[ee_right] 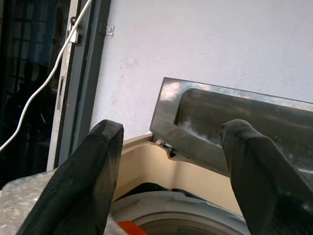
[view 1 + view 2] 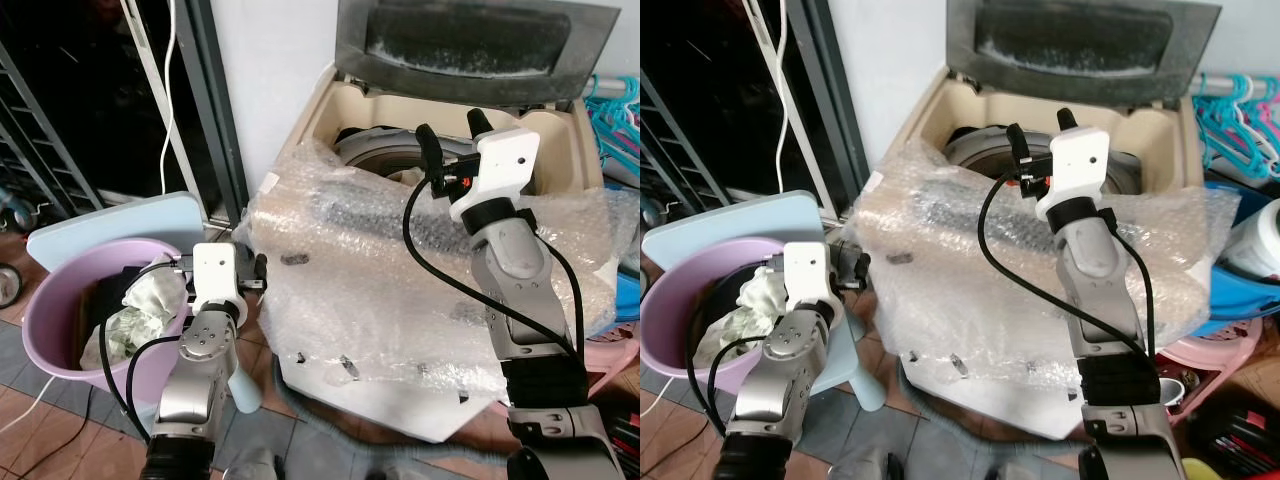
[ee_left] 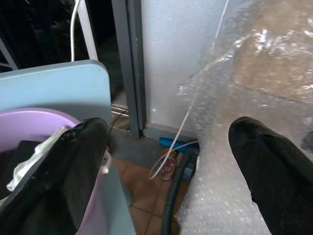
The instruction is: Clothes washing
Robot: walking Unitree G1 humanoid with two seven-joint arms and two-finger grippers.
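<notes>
Washing machine (image 2: pixel 330 110): cream top-loader, dark lid (image 2: pixel 470 40) raised, front under bubble wrap.
Clothes (image 2: pixel 140 305): pale crumpled heap in pink bucket (image 2: pixel 50 320), left of machine.

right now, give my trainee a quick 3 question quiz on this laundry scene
1. True or false: the washing machine's lid is raised.
2. What wraps the washing machine's front? A) a towel B) bubble wrap C) a net
3. Fill in: the clothes lie in a ____ basin.

Key:
1. True. The right pincer hovers open above the drum.
2. B.
3. Purple. The left pincer is open between the basin and the washing machine.
</notes>
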